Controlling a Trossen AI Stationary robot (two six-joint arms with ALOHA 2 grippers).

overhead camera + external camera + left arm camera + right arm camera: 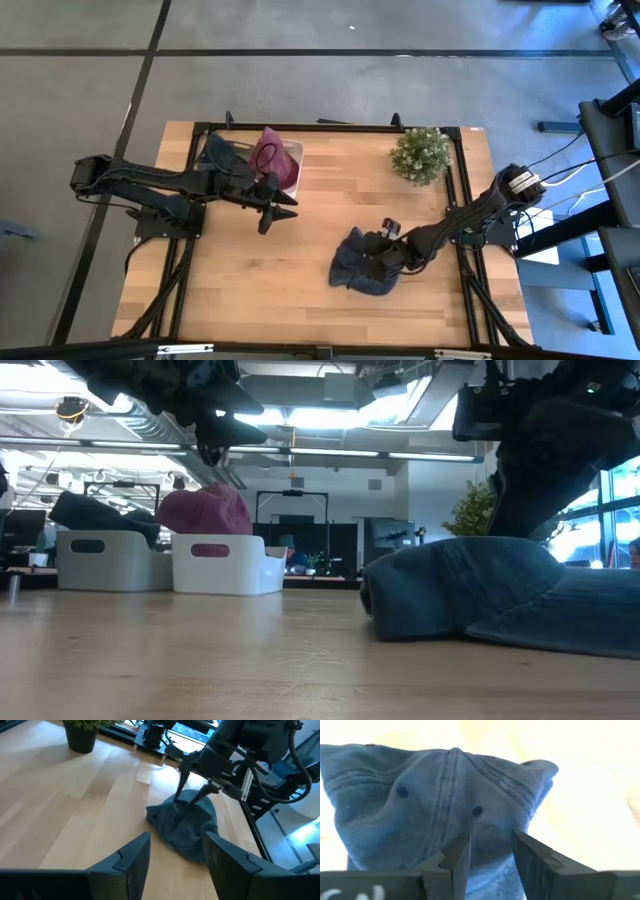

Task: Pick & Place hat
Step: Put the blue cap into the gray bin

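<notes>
A blue denim hat (358, 265) lies crumpled on the table's near right part, with its crown (455, 785) up and its brim (560, 620) flat on the wood. My right gripper (490, 840) is open and low over the crown, pointing down at a slant from the table's right. Both fingers stand on the same side of the crown's middle seam. My left gripper (285, 207) is open and hangs in the air near the white bins, left of the hat. In its wrist view, the left gripper (177, 847) looks toward the hat (185, 827). My right gripper has its fingertips (176, 806) down at the hat's crown, coming from above and from the table's right. Cloth shows between the fingers, but I cannot tell whether they touch it. The hat rests on the table.
Two white bins (215, 565) stand at the far left of the table. One holds a pink hat (270, 155), the other a dark hat (222, 150). A potted plant (420, 155) stands at the far right. Bare wood (250, 290) lies near and left of the blue hat.
</notes>
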